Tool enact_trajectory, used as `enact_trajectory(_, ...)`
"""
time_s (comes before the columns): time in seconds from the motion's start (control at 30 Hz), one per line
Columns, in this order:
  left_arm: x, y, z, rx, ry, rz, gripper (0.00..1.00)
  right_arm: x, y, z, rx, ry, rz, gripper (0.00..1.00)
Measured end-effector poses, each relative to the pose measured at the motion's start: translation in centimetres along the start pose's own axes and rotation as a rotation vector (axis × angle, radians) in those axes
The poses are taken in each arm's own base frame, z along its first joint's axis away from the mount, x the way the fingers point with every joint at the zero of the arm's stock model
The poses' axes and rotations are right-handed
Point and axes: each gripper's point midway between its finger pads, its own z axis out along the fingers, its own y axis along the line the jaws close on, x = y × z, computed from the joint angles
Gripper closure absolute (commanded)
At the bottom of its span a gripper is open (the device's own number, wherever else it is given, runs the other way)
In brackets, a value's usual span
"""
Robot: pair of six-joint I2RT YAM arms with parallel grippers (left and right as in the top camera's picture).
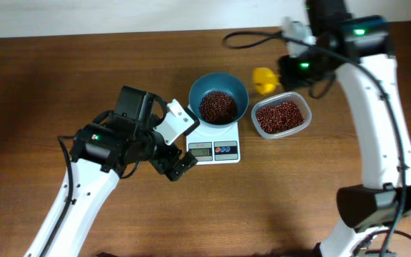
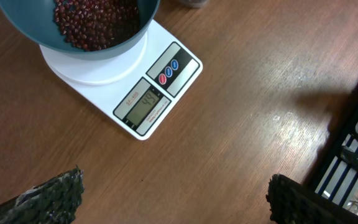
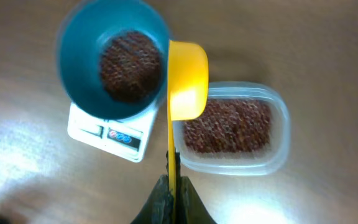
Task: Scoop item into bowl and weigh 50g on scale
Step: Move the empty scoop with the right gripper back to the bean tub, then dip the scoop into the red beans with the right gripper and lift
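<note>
Topping up | beans [image 1: 217,107] in bowl [image 1: 195,96] on scale [image 1: 230,140], readout [image 2: 143,104] looks like 49 | right gripper [image 3: 171,183] pinching scoop [image 3: 188,78] between bowl and tub [image 3: 281,127] | left gripper [image 2: 173,196] spread, idle | next: few more beans, gently

White arms [image 1: 84,193], black joints [image 1: 109,146], probably LEDs [image 1: 360,31]

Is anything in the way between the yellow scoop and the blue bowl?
No, nothing visible. The right gripper holds the yellow scoop just beside the blue bowl. The bowl's top is open, with only beans inside.
</note>
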Motion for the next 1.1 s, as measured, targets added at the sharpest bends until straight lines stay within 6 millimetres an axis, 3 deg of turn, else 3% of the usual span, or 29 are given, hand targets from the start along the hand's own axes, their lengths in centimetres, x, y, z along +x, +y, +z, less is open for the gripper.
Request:
enact_trajectory(0.13, 0.0, 0.0, 0.0, 0.0, 0.0, 0.0, 0.01, 1.4, -2.6, -1.5, 0.068, 0.014, 0.125, 0.96)
enact_trajectory(0.3, 0.0, 0.0, 0.0, 0.0, 0.0, 0.0, 0.01, 1.8, -3.3, -1.3, 0.107, 0.039, 0.169, 0.96)
enact_trajectory(0.57, 0.0, 0.0, 0.0, 0.0, 0.0, 0.0, 0.01, 2.3, -4.2, 2.3, 0.117, 0.13, 0.216, 0.96)
enact_trajectory(0.83, 0.0, 0.0, 0.0, 0.0, 0.0, 0.0, 0.01, 2.8, -4.4, 2.8, 0.125, 0.164, 0.224, 0.96)
enact_trajectory(1.1, 0.0, 0.0, 0.0, 0.0, 0.0, 0.0, 0.01, 3.8, -5.6, 6.9, 0.144, 0.296, 0.238, 0.96)
